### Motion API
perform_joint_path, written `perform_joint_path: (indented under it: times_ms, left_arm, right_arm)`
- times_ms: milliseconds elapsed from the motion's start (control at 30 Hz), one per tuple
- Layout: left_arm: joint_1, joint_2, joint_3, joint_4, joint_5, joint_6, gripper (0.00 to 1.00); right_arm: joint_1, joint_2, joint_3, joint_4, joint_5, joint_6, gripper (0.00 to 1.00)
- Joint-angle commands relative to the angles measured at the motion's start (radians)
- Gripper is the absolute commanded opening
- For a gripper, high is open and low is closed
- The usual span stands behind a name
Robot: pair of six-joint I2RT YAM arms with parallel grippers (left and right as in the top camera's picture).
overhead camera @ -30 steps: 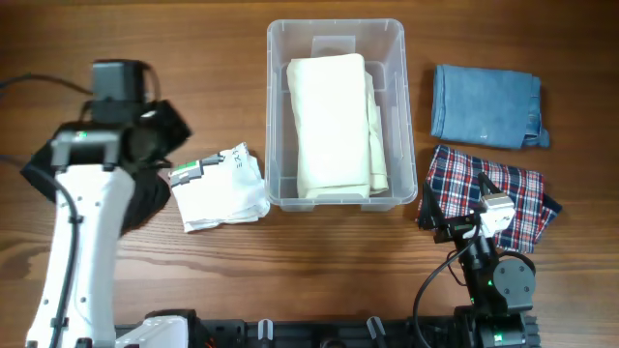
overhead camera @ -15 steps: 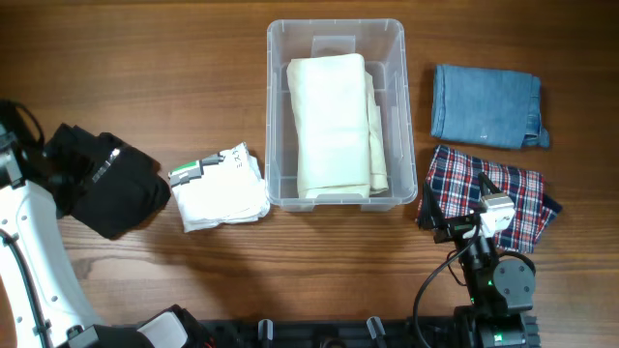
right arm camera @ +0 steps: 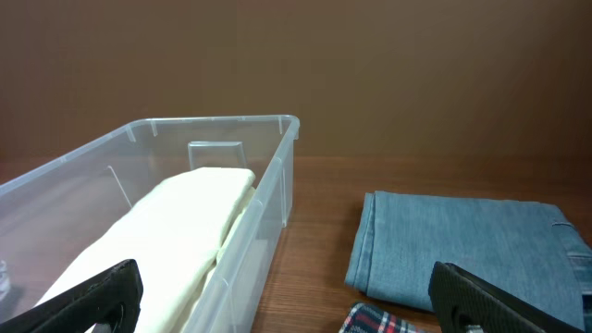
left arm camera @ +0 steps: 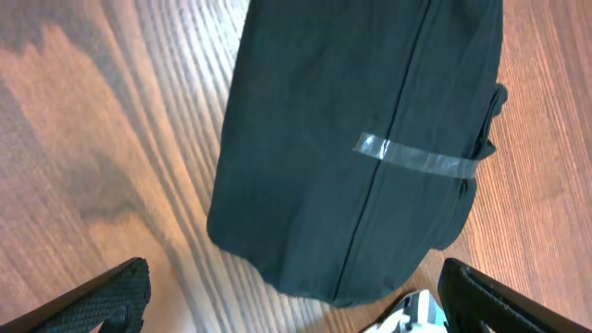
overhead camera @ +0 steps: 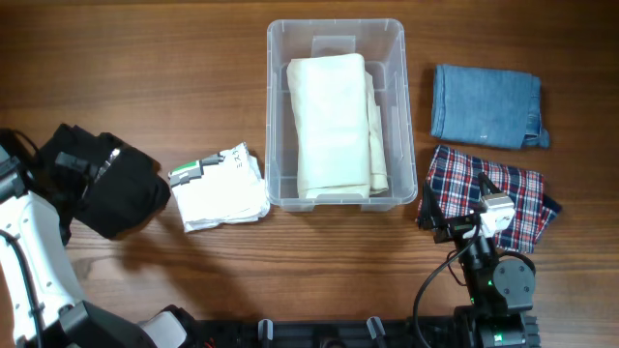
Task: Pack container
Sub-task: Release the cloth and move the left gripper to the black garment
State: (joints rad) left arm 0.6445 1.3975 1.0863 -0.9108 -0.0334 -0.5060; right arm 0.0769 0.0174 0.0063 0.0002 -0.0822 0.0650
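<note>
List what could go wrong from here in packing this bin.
1. The cream cloth already covers most of the container floor, so later pieces must stack and may top the rim.
2. The white garment lies between the black garment and the container; a low carry by the open left gripper could drag it.
3. The plaid cloth lies partly under the right gripper, so lifting it may snag.

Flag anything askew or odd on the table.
Nothing spilled or damaged. Two oddities: the white garment left of the container lies rumpled and skewed, unlike the neatly folded jeans; and the black garment has a strip of clear tape across it, seen in the left wrist view.
</note>
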Motion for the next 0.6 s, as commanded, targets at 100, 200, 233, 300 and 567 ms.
perform_joint_path:
  times_ms: [100, 200, 233, 300, 567]
  left_arm:
    - [0.008, 0.113, -0.010, 0.077, -0.017, 0.111, 1.00]
    - [0.010, 0.178, -0.010, 0.114, -0.015, 0.130, 1.00]
    - [0.012, 0.198, -0.010, 0.130, -0.013, 0.143, 1.00]
    - [0.024, 0.226, -0.010, 0.150, -0.012, 0.151, 1.00]
    - [0.089, 0.298, -0.010, 0.204, 0.052, 0.159, 1.00]
  right_arm:
    - [-0.004, -0.007, -0.001, 0.005, -0.008, -0.010, 1.00]
    - [-0.004, -0.007, -0.001, 0.005, -0.008, -0.010, 1.00]
    - [-0.004, -0.007, -0.001, 0.005, -0.009, -0.010, 1.00]
    - [-0.004, -0.007, -0.001, 0.005, -0.009, -0.011, 1.00]
    - [-0.004, -0.007, -0.001, 0.005, -0.008, -0.010, 1.00]
